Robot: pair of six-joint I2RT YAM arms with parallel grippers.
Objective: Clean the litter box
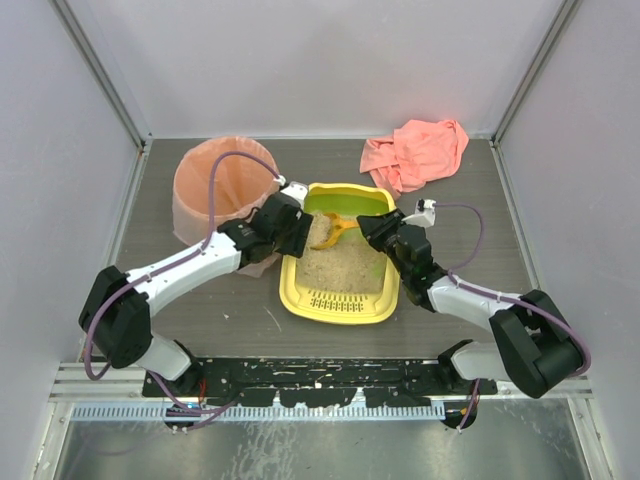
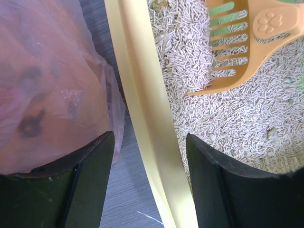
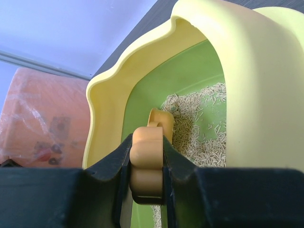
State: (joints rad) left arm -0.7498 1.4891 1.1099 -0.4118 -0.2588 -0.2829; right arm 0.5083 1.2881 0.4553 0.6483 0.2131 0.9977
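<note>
The litter box (image 1: 336,316) sits mid-surface (image 1: 230,300) between my arms, with the pink-bagged bin (image 1: 215,185) just beside its left wall. My right hand (image 1: 375,232) is clenched on the handle of the orange scoop (image 1: 335,230), whose slotted blade lies on the litter. My left hand (image 1: 290,225) is released, its fingers (image 2: 85,185) straddling the left rim without pinching it. To scoop well, I judge I should slide the blade shallow under the pellets, lift level, let clean litter sift through, and brace the rim against sliding. The left wrist view shows the gaps either side of the rim, which the top view hides; only the right wrist view shows the handle squeezed tight
</note>
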